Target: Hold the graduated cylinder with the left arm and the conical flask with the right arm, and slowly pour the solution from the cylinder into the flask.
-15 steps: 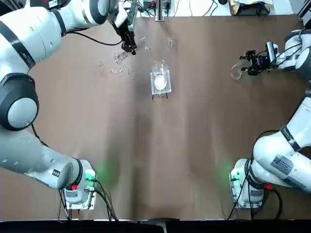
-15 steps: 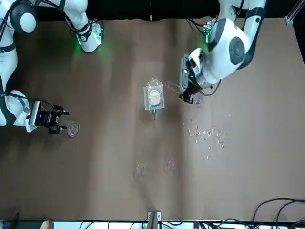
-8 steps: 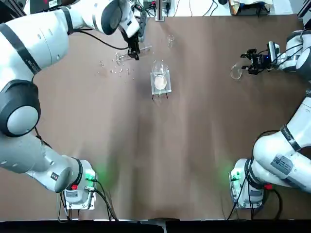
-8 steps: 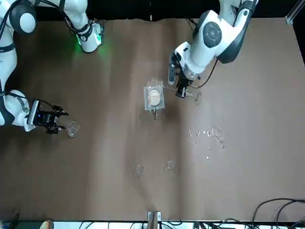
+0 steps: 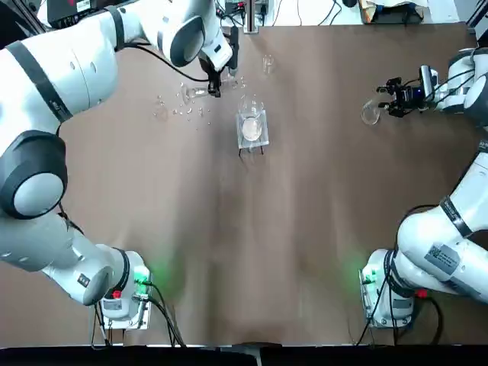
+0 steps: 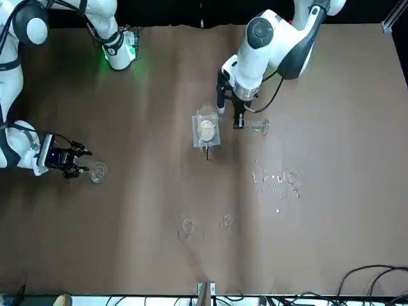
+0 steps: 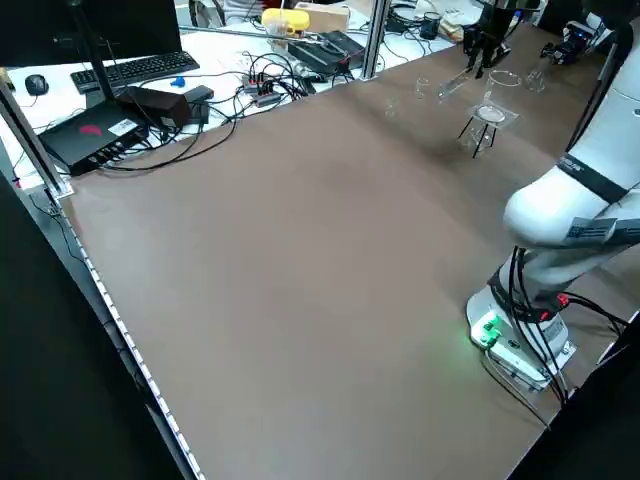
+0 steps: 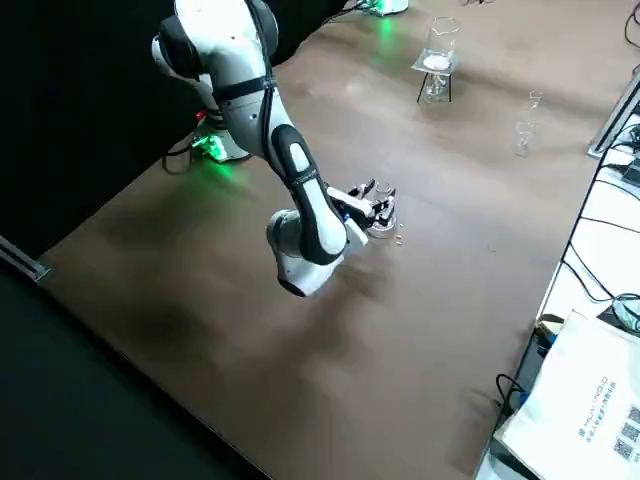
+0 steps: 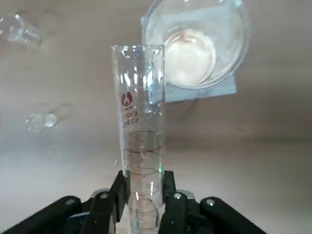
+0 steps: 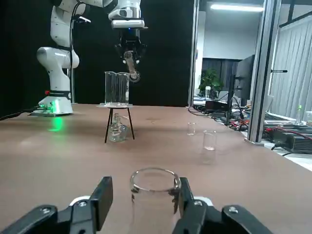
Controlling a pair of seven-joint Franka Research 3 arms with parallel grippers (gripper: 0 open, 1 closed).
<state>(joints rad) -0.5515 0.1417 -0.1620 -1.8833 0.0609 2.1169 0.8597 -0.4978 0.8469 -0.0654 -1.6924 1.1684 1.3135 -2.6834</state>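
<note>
From here I can see the left gripper [image 5: 214,85] out over the far left part of the desk [image 5: 305,229], a little to the left of the clear square stand [image 5: 252,132], its jaws pinching the graduated cylinder [image 9: 141,131] from both sides. The cylinder is tilted, with its printed scale and open rim showing beyond the jaws in the left wrist view. On the stand is a clear glass beaker [image 10: 117,87], and I can make out a white round disc [image 9: 189,57] there too. The conical flask [image 10: 117,129] is down on the desk beneath the stand, in among its thin black legs, and neither gripper has hold of it. Well over to the right, the right gripper [image 5: 395,99] is low over the desk with its jaws spread, a wide-mouthed glass [image 10: 155,200] sitting between them, nearer one side than the other; whether it touches either side, I can't tell. Two small glass cups [image 10: 191,128] [image 10: 209,140] are on the far part of the desk, apart from each other. Tiny clear specks [image 6: 277,180] lie scattered near the left gripper. Past the desk's far edge there are tangled black cables [image 7: 265,85], a keyboard [image 7: 130,70] and a monitor [image 7: 90,35].
</note>
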